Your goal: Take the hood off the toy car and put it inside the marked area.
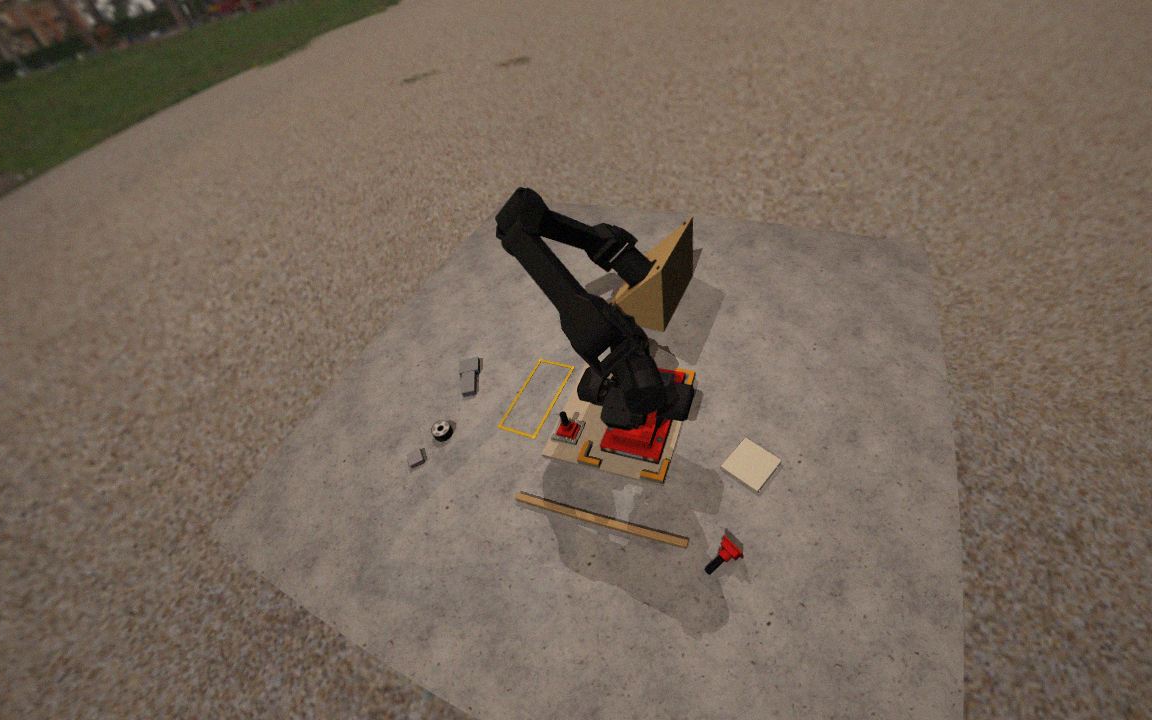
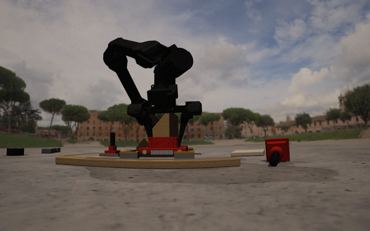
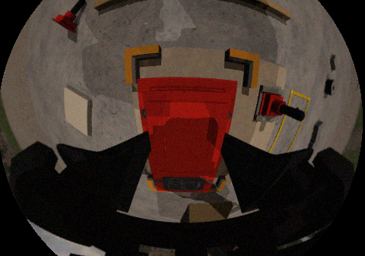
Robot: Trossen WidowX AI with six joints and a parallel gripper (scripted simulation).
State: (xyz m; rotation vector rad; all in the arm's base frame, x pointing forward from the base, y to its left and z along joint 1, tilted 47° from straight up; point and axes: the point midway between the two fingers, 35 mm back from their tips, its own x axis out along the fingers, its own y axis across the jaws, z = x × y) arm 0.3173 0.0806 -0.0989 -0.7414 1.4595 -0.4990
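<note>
The toy car (image 2: 182,148) stands on a beige board (image 1: 562,448) between orange-topped corner brackets. Its red hood (image 1: 643,431) (image 3: 182,108) appears to sit level on the car, with no gap visible in the exterior view. My gripper (image 2: 165,139) (image 3: 185,134) points down and is shut on the hood, one finger at each side. In the top view its body hides the fingertips and part of the car. The marked area, a yellow outline (image 1: 516,432) (image 3: 300,95), lies beside the board, on the left in the top view.
A red piece with a black upright handle (image 1: 567,428) (image 2: 112,145) stands between car and outline. A similar piece (image 1: 724,552) lies tipped over. A wooden strip (image 1: 602,519), a pale square (image 1: 751,463), a wheel (image 1: 441,430), grey pieces and a wooden wedge (image 1: 661,291) are also around.
</note>
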